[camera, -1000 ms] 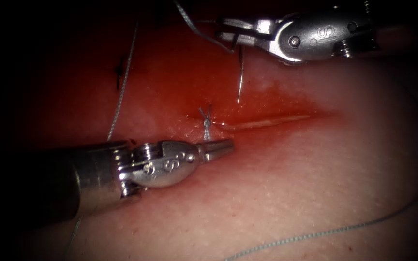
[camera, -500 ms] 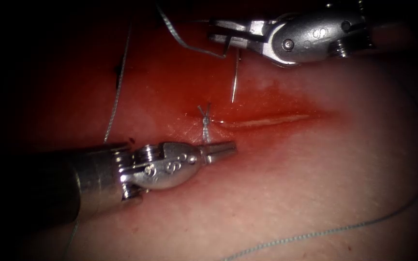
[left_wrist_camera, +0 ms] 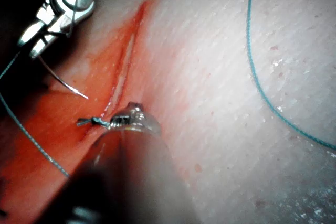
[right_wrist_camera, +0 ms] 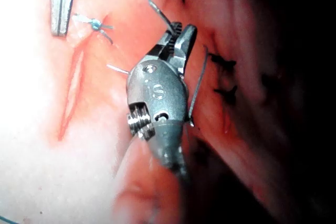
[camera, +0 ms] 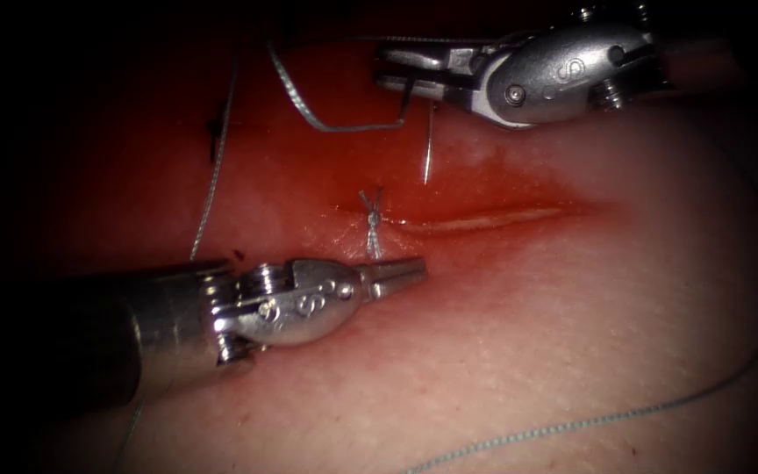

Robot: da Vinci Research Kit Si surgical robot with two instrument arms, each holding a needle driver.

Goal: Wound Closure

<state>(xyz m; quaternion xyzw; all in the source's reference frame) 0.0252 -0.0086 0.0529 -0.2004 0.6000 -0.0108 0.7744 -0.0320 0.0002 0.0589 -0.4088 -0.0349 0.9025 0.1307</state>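
My right tool [camera: 381, 68] sits above the cut's left end, jaws shut on the curved needle [camera: 428, 149] near its thread end. The needle hangs free of the tissue [camera: 572, 351], tip down, just above the cut [camera: 484, 218]. Thread [camera: 335, 127] loops slackly leftward from the jaws. My left tool [camera: 418, 263] lies on the tissue below a knotted stitch [camera: 372, 219], jaws shut; I see nothing held in them. The left wrist view shows its tip [left_wrist_camera: 131, 116] beside the knot [left_wrist_camera: 94, 121] and the needle [left_wrist_camera: 63, 82]. The right wrist view shows the right tool [right_wrist_camera: 181, 29].
Red fluid [camera: 484, 189] stains the tissue around the cut. Dark older stitches [camera: 217, 132] sit at the far left, with a thread strand [camera: 208, 202] running past them. A long thread [camera: 616, 417] curves across the lower right tissue.
My right tool has shifted a little left with the needle, and the thread loop at its jaws has sagged wider to the left. The left tool has stayed put.
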